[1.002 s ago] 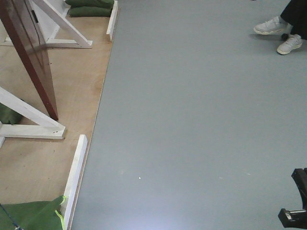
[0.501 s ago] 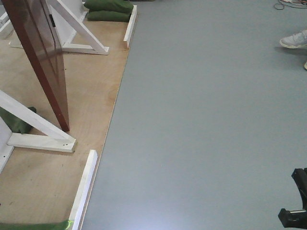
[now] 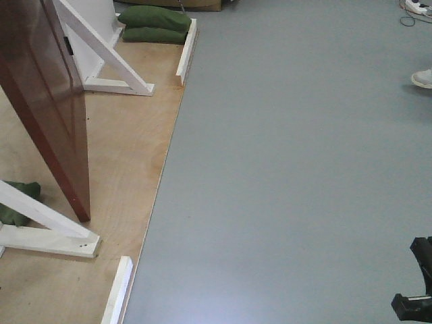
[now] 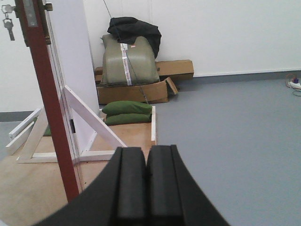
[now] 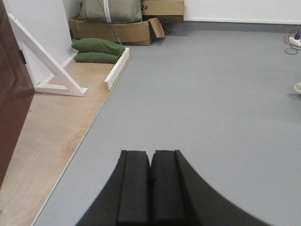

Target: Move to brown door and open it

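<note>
Standing over plywood (image 3: 128, 155), brown door (image 3: 47, 115) — olive bag (image 4: 128, 63) in cardboard box (image 4: 136, 92) — both arms' jaws closed, empty

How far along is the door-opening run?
Done: base is up beside the brown door, which fills the left of the front view. In hand: final approach; left tool and right tool are both shut, empty, touching nothing. Left: reach the latch edge where the keys hang and swing the door; no contact yet.
</note>
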Available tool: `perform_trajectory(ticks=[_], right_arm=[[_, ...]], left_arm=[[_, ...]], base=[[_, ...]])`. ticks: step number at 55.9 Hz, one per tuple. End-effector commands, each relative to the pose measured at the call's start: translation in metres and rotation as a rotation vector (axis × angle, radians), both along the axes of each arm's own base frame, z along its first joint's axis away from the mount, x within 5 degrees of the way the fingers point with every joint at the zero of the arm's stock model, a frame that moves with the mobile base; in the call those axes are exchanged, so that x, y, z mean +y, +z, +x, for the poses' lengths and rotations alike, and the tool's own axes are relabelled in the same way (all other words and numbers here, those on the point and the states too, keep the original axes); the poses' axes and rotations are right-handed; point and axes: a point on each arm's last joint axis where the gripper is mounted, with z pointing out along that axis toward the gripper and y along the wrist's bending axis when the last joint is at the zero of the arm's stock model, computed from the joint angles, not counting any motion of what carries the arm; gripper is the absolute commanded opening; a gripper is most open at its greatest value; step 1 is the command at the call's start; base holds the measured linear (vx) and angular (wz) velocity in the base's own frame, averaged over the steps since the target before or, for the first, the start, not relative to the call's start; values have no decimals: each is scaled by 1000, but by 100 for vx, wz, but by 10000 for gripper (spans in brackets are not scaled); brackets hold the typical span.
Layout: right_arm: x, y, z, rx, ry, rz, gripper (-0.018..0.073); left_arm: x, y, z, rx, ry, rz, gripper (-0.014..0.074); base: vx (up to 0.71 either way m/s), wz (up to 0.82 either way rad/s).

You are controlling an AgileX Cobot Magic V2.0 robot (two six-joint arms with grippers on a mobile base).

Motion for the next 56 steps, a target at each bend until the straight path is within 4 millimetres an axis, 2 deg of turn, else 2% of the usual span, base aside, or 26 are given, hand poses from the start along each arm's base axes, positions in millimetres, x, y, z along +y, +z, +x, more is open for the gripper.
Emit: perform_trajectory(ticks=[1,56], right_arm=[[0,6,2,-79,-2,-5,0],[0,6,2,-79,-2,-5,0]], left_arm=[[-1,15,-2,-115,-10,-26,67],[-1,15,-2,-115,-10,-26,67]], base=[[43,-3],[41,-6]])
